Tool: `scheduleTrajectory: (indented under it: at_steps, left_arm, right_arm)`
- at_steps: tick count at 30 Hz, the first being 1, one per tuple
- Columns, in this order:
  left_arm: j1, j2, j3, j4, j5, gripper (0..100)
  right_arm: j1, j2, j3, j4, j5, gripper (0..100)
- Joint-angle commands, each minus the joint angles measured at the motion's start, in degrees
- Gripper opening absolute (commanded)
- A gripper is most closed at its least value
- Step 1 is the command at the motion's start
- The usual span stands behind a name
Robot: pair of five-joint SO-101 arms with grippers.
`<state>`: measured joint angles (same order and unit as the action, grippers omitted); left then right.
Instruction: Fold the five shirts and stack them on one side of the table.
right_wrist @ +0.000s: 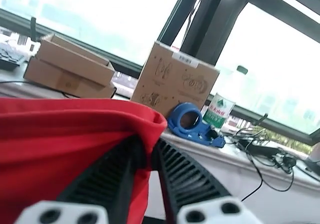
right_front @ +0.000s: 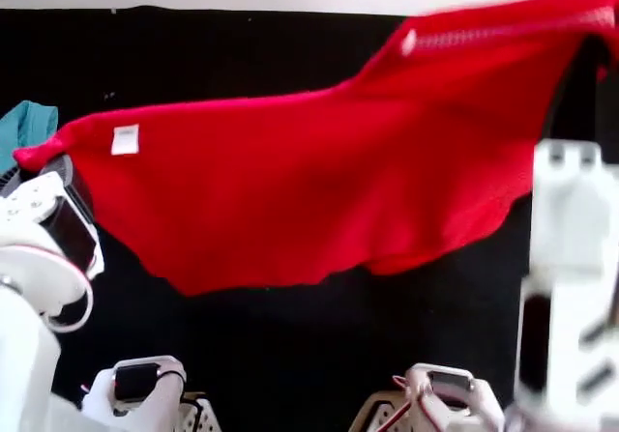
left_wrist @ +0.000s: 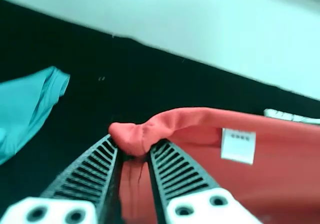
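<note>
Bright daylight through windows (right_wrist: 115, 13), glare there; black table (right_front: 290, 355) evenly lit, shadows faint.

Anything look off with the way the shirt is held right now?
The red shirt hangs lopsided in the air: the right gripper pinches its corner far higher than the left gripper does, so the lower edge sags unevenly.

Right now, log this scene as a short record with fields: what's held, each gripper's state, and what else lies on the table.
held item: red shirt, spread in the air between both grippers
left gripper: shut on one shirt corner, near the white label
right gripper: shut on the shirt's opposite end
also on table: teal shirt, beside the left gripper
</note>
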<state>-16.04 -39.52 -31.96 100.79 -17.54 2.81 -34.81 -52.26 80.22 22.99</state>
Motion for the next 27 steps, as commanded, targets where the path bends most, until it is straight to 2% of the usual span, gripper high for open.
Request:
scheduleTrajectory:
  at_steps: [1, 10, 16, 19, 27]
  left_arm:
    - [-1.71, -2.33, 4.97, 0.18, 0.09, 1]
    - [-2.07, -14.29, 5.85, 0.09, 0.0, 1]
    - [-2.15, -18.86, 5.85, -1.49, -0.18, 1]
    - [-2.15, -16.92, 7.16, -2.73, -3.34, 1]
    - [-2.15, -0.75, 17.19, -10.81, -3.6, 1]
  right_arm:
    - [-0.13, -2.95, -1.27, 1.98, -0.7, 0.5]
    - [-0.13, -10.24, -1.27, 3.82, -0.7, 0.5]
    - [-1.01, -7.43, -1.19, 3.03, -0.79, 0.5]
    - [-4.44, -2.24, -1.1, 1.8, -0.79, 0.5]
    - [-9.01, 20.35, -1.1, 1.36, -0.88, 0.5]
